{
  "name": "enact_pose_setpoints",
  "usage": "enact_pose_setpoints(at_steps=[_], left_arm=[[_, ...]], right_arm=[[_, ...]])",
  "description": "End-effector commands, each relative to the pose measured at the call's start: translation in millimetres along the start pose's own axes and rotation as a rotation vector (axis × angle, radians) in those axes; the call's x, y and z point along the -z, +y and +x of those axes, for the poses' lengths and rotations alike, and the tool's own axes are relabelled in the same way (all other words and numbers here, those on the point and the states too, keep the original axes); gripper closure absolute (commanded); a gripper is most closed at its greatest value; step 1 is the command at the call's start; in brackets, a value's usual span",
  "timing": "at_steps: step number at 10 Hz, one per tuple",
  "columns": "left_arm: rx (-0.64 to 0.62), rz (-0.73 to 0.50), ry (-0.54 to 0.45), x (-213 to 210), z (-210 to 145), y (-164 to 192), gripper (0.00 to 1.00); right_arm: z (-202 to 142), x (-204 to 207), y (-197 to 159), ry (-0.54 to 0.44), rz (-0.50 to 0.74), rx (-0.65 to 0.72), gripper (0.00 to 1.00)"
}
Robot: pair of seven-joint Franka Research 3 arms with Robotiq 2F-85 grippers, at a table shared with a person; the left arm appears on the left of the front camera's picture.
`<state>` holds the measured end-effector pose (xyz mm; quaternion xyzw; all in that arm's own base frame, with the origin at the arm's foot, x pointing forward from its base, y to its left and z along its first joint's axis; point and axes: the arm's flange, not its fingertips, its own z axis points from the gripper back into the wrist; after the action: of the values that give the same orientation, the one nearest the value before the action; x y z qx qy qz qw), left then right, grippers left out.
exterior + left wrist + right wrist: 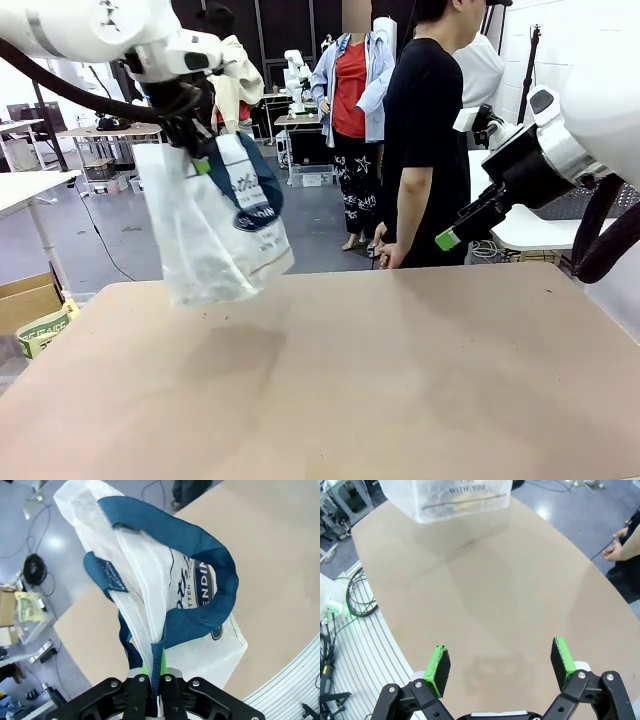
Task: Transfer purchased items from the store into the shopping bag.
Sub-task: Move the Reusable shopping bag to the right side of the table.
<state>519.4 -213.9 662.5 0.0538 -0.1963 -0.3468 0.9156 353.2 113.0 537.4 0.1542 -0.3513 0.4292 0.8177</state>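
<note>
The shopping bag (pixel 213 235), translucent white with navy handles and an oval logo, hangs in the air above the far left of the table. My left gripper (pixel 203 160) is shut on its top edge. In the left wrist view the shopping bag (pixel 165 585) dangles from the left gripper (pixel 156 667), whose green pads pinch the white plastic and a navy strap. My right gripper (pixel 450 238) hovers at the far right, open and holding nothing. In the right wrist view the right gripper (pixel 500 662) stands wide open over bare table, with the shopping bag (pixel 447 497) at the top. The store is out of view.
The tan table (pixel 350 380) spreads across the foreground. A person in black (pixel 425 130) stands at its far edge, a hand (pixel 615 550) near the rim. A cardboard box (pixel 28 300) and a green packet sit on the floor at left.
</note>
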Motion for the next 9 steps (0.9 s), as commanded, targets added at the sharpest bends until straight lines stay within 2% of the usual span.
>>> enact_pose_setpoints(at_steps=[1, 2, 4, 6, 8, 9], left_arm=[[0.010, 0.080, -0.042, -19, -9, 30, 1.00], [0.021, 0.110, -0.073, -18, -17, 47, 1.00], [0.057, 0.141, -0.073, -17, -34, 80, 1.00], [0.082, 0.105, -0.022, -14, -49, 103, 1.00], [0.057, 0.056, -0.023, -15, -62, 102, 1.00], [0.060, 0.109, 0.002, -6, -48, 106, 1.00]], right_arm=[[1, 1, -1, 0.014, 0.003, 0.007, 0.00], [1, 1, -1, 0.014, 0.003, 0.007, 0.00], [1, 1, -1, 0.014, 0.003, 0.007, 0.00], [1, 1, -1, 0.014, 0.003, 0.007, 0.00], [1, 1, -1, 0.014, 0.003, 0.007, 0.00], [1, 1, -1, 0.014, 0.003, 0.007, 0.00]])
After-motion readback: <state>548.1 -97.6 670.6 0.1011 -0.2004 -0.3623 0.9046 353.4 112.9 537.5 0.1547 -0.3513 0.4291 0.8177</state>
